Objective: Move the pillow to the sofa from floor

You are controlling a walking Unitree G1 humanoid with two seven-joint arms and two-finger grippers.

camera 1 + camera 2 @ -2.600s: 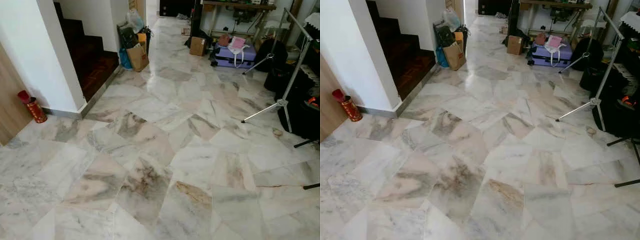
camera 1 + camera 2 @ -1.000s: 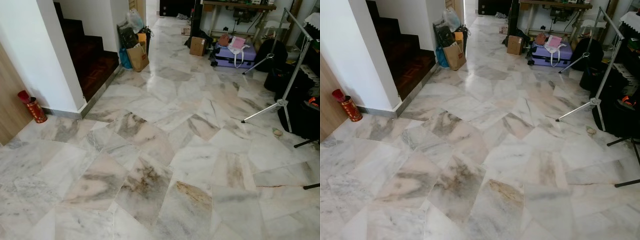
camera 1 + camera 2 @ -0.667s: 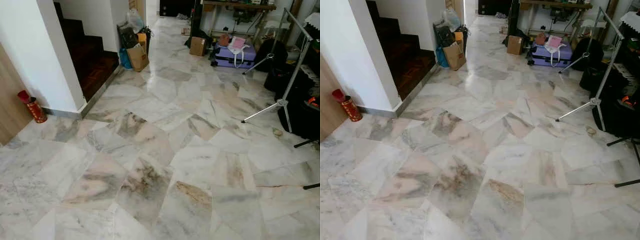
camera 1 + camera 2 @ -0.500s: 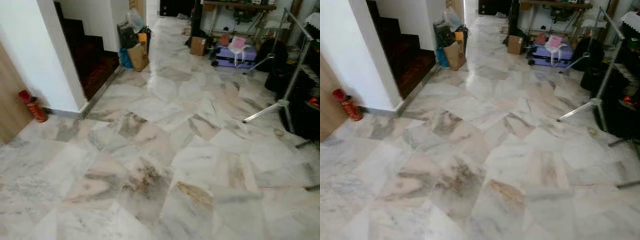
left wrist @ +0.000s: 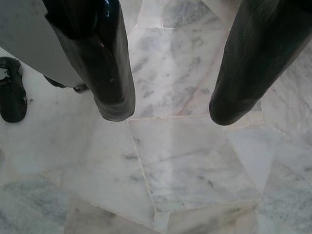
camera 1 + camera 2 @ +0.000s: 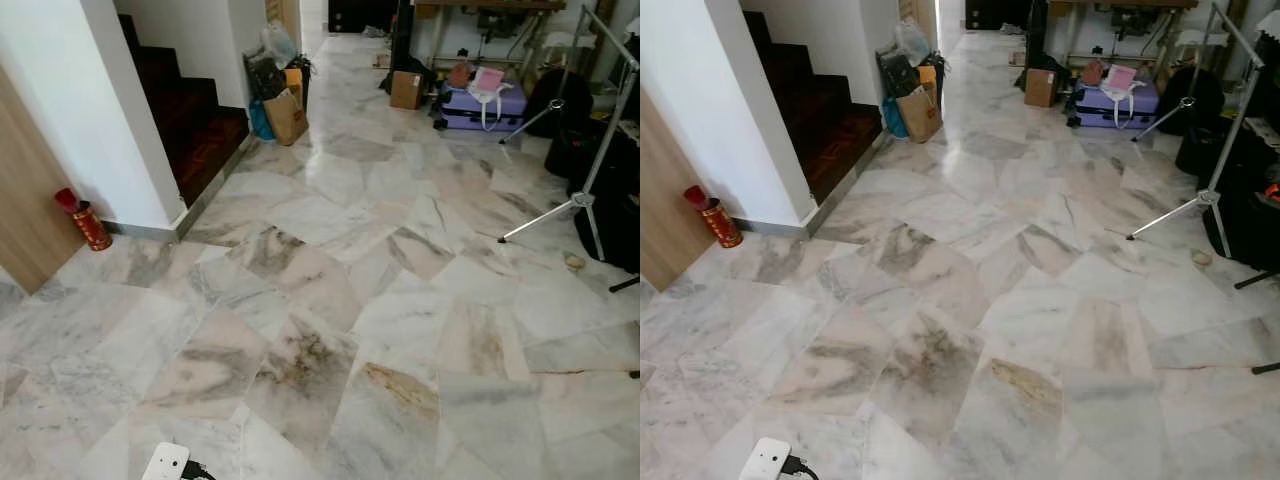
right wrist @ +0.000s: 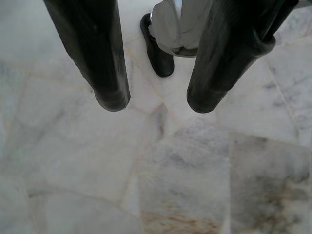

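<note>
Where the pillow lies we cannot tell from these views; before us stretches a pale marble floor (image 6: 400, 330) of irregular veined slabs, grey, pink and rust-brown.

Our left gripper (image 5: 173, 112) hangs above the slabs with its two black fingers (image 5: 114, 73) spread wide and nothing between them; a black foot (image 5: 12, 95) of the robot stands on the floor beside it. Our right gripper (image 7: 159, 103) hangs likewise, fingers (image 7: 105, 63) parted and holding nothing, with the other black foot (image 7: 157, 48) and a silver leg beyond its tips.

At the near edge of the head view is a white part of our left arm with a black lead running from it. On our left a wooden panel (image 6: 25, 210) meets a white wall (image 6: 60, 100), and a red canister (image 6: 90, 225) stands upright on the floor near where they join; past the wall's corner a dark wooden staircase (image 6: 190, 120) climbs away. Beyond the stairs' foot a brown paper bag (image 6: 288, 116) stands among other bags against the wall. Farther off, across the passage, sit a cardboard box (image 6: 406, 90) and, beside it, a purple suitcase (image 6: 478, 105) with pink items on top; on our right a metal tripod stand (image 6: 590, 180) spreads its legs on the marble, next to dark bags at the frame's edge.
</note>
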